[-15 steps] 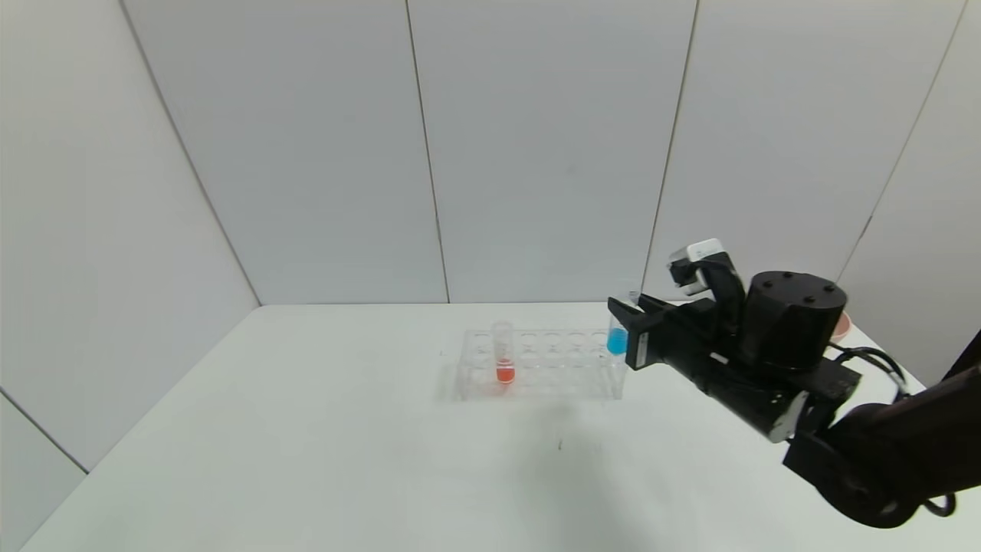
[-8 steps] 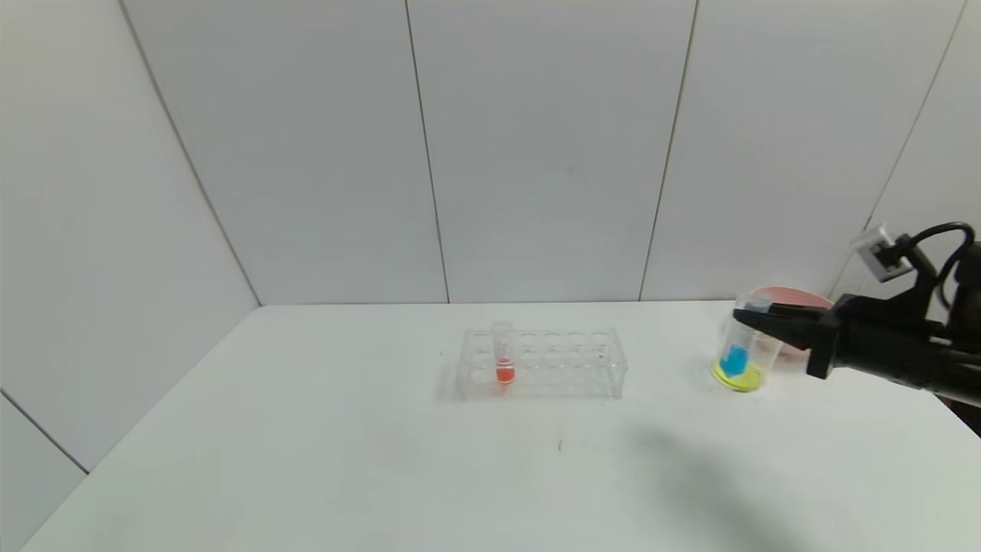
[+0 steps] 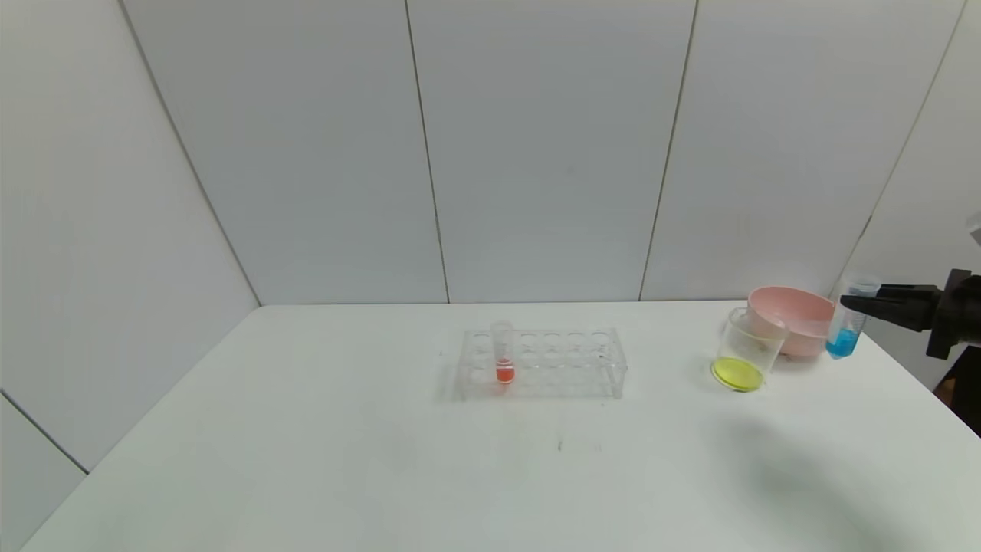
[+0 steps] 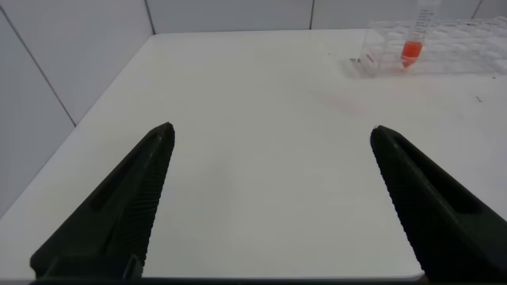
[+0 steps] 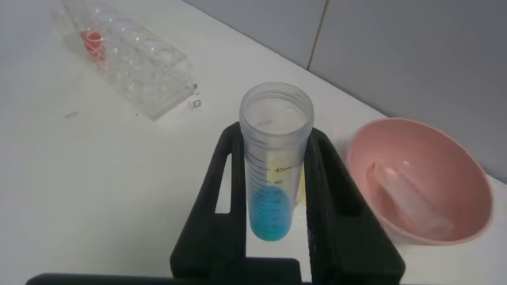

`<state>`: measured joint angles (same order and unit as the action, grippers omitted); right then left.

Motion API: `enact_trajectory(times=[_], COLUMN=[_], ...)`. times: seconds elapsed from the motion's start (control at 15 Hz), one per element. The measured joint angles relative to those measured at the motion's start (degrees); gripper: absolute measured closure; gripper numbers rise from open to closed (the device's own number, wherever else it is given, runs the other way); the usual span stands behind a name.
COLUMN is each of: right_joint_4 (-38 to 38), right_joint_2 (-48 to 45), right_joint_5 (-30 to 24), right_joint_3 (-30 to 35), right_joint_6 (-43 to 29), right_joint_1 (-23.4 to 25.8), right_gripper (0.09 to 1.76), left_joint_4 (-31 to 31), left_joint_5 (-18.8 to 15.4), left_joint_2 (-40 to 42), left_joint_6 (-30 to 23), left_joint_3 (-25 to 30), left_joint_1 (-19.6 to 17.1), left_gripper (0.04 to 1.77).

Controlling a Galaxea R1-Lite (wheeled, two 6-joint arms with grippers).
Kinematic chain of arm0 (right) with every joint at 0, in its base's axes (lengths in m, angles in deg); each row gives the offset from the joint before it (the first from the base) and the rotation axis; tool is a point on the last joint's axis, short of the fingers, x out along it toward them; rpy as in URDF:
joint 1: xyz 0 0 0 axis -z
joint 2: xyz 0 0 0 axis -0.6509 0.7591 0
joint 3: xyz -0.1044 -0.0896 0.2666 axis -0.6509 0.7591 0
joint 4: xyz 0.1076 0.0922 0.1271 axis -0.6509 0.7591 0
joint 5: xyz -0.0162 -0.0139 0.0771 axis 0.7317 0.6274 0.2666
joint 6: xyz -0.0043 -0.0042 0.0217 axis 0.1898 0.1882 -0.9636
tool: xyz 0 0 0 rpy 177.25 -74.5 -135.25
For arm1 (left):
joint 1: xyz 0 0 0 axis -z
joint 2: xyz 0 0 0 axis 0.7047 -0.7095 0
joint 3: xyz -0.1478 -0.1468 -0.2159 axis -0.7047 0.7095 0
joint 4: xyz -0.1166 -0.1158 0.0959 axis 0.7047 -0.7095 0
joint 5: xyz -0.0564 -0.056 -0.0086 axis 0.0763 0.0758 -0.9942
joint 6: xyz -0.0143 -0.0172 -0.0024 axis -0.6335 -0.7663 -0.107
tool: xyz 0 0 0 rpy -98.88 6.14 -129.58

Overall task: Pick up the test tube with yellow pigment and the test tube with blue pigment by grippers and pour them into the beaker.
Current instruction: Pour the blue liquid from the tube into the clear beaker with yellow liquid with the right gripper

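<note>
My right gripper is at the far right edge of the table, shut on the test tube with blue pigment. It holds the tube roughly upright, above the table, just right of the pink bowl. The right wrist view shows the fingers clamped on both sides of the blue tube, open end up. The beaker stands left of the bowl with yellow liquid at its bottom. No tube with yellow liquid shows. My left gripper is open and empty over bare table, out of the head view.
The pink bowl holds an empty clear tube lying in it. The clear tube rack stands mid-table with a red-liquid tube at its left end. The table's right edge runs close to my right gripper.
My right gripper carried the blue tube from the rack's right end to the right, past the beaker, to beside the pink bowl. The beaker and rack have not moved.
</note>
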<state>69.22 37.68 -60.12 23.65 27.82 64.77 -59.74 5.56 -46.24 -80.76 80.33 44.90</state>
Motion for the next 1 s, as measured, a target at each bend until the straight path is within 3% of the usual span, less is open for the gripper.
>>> enact_trajectory(times=[0.33,0.67,0.8,1.0], right_joint_4=[27.14,57.49,61.29,61.54], right_joint_2=[6.86,15.51,19.43,22.19], right_joint_5=[1.13,11.03,17.44,24.45], right_joint_3=[-20.1,-47.14,-54.33,-56.7], right_joint_6=[15.35,28.6,30.54,30.84], right_joint_1=[2.12,1.13,-1.27,-5.34], right_gripper=[1.36,1.36,1.36,1.36], left_joint_4=[0.0,0.0,0.02,0.0], left_joint_5=[0.02,0.0,0.0,0.02], left_joint_2=[0.0,0.0,0.0,0.0], left_joint_6=[0.0,0.0,0.02,0.0], left_joint_3=[0.0,0.0,0.0,0.0], left_joint_1=[0.0,0.0,0.0,0.0], left_gripper=[0.05,0.05,0.05,0.05])
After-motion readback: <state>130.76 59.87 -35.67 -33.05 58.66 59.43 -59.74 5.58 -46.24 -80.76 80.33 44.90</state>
